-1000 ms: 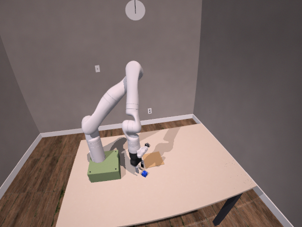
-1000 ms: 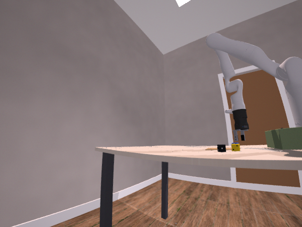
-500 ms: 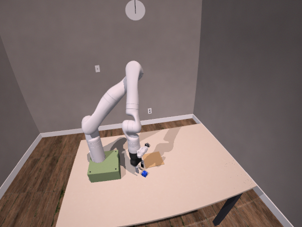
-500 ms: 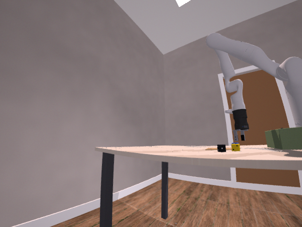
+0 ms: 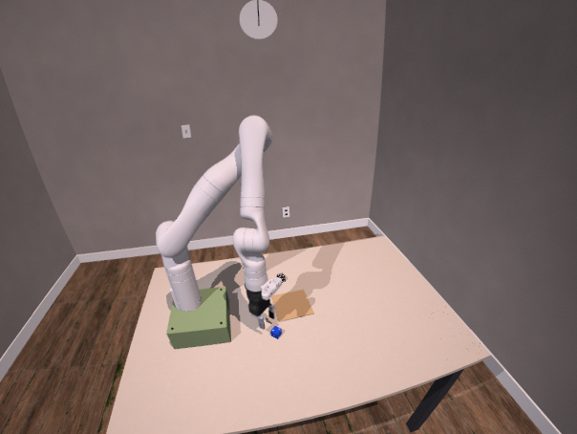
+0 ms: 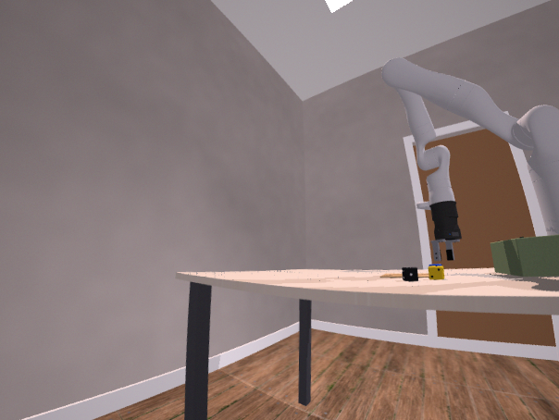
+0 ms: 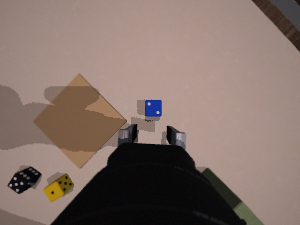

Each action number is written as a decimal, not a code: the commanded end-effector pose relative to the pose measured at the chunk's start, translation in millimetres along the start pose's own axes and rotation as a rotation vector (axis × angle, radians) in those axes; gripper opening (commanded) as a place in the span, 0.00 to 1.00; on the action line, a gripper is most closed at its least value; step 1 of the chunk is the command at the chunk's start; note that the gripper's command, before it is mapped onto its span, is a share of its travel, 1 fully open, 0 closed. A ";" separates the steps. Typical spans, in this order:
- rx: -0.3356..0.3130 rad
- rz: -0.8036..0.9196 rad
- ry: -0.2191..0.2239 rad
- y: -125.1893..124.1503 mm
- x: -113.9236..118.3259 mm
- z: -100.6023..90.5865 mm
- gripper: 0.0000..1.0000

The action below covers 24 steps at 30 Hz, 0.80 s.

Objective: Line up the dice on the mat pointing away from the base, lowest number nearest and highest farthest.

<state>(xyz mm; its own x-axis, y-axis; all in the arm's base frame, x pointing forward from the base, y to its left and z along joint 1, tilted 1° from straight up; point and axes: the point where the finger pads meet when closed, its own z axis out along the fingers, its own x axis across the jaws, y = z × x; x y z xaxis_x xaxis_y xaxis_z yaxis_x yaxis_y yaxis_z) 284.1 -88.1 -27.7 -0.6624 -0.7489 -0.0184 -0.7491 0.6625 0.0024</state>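
1 pale round disc (image 5: pixel 258 19) hangs above 2 wall plates (image 5: pixel 186 131) (image 5: pixel 286 211).

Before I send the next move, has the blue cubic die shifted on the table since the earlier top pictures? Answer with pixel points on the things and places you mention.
No: the blue cubic die (image 5: pixel 276 332) (image 7: pixel 153 108) sits at the same spot relative to the green box-shaped base (image 5: pixel 201 313).
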 end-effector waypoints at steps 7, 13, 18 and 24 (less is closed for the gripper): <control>0.000 -0.010 -0.002 13.9 -16.4 -0.6 1.00; 0.000 -0.010 -0.002 26.0 -29.4 -0.7 1.00; 0.000 -0.010 -0.002 40.0 -44.5 -0.7 1.00; 0.000 -0.010 -0.002 53.9 -59.6 -0.7 1.00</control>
<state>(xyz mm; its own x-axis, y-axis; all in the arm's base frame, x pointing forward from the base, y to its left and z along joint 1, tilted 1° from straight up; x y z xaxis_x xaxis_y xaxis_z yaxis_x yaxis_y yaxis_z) 281.3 -17.8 -27.4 -0.6752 -0.7375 -0.0141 -0.7376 0.6752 0.0039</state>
